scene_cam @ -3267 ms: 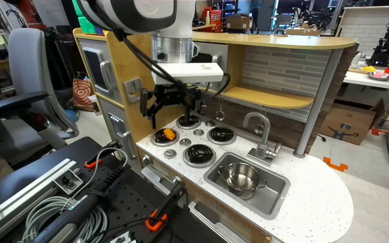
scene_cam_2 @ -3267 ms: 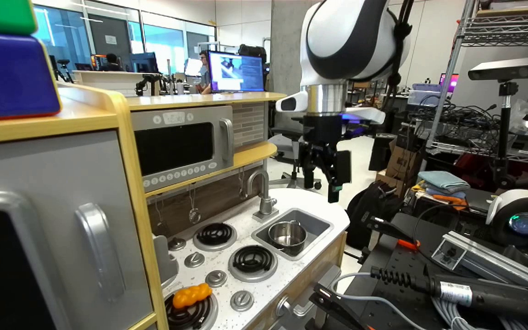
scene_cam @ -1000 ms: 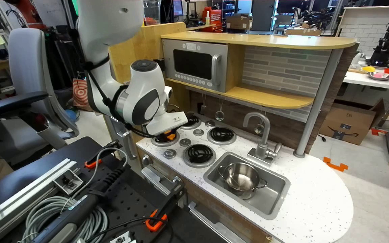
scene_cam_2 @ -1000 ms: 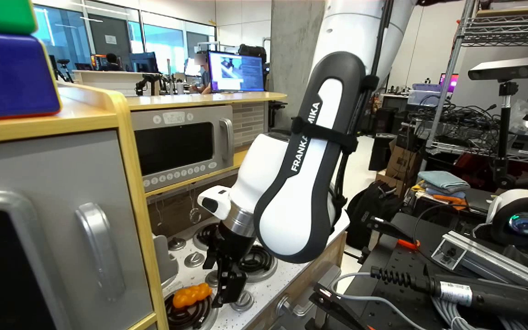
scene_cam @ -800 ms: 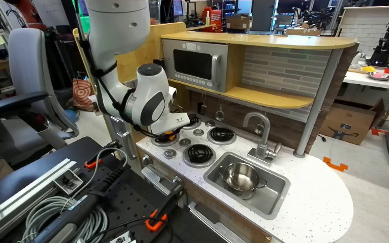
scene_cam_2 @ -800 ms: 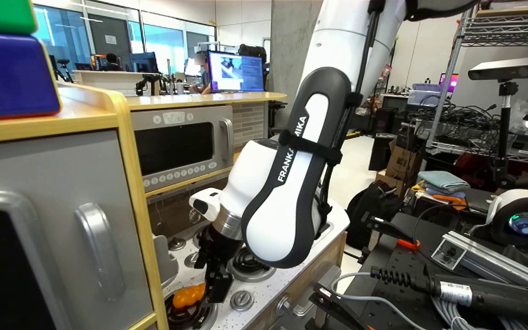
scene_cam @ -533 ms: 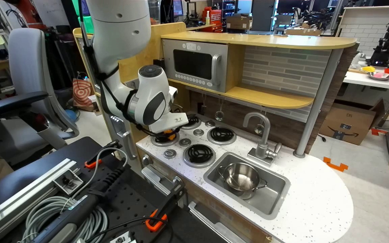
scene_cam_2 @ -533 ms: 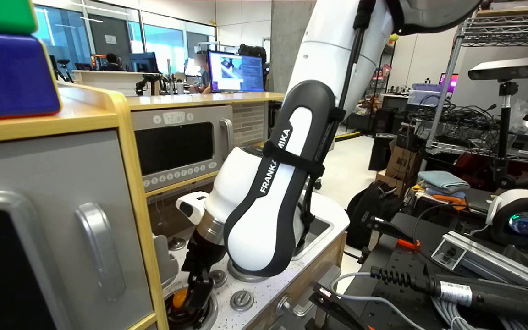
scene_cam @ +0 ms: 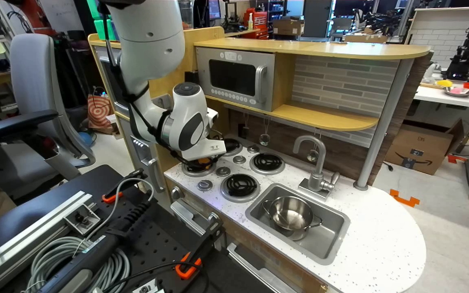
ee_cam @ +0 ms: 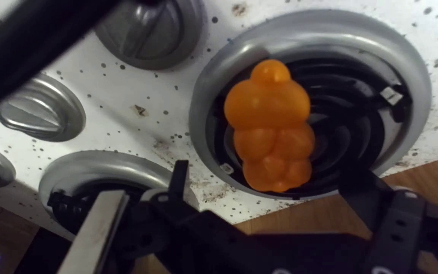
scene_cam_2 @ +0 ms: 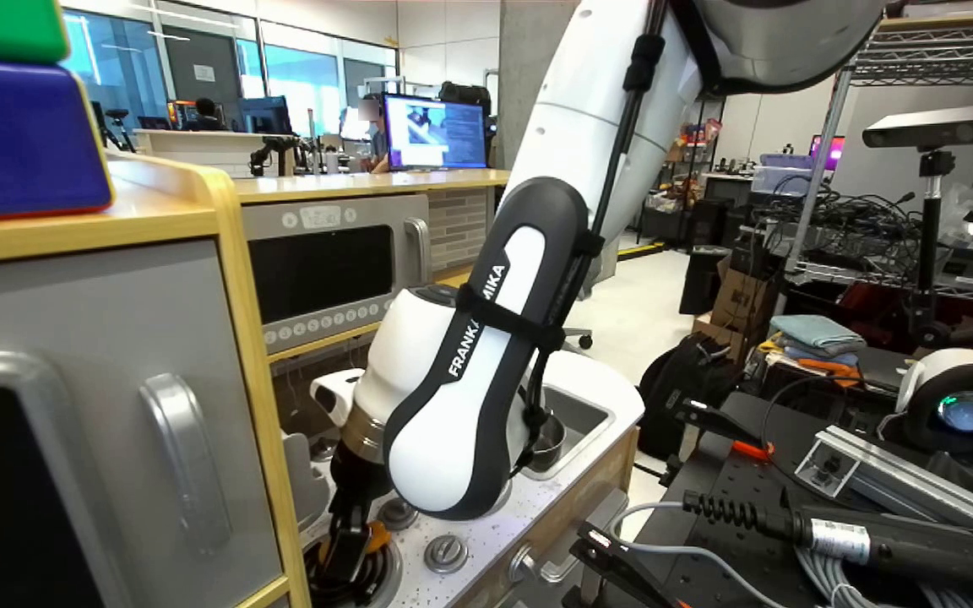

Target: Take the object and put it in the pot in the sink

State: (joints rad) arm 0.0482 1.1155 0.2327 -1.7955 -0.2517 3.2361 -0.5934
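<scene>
Only the wrist view shows the lumpy orange toy whole, on a coil burner: its long axis runs nearly straight up that view, small round tip toward the top, away from the gripper, whose fingers stand apart, seen either side of the toy's lower end. In an exterior view the arm mostly covers fingers and toy, yet the two-handled pot shows fully inside the sink. In an exterior view the arm blocks much of that pot, and a finger screens most of the toy
</scene>
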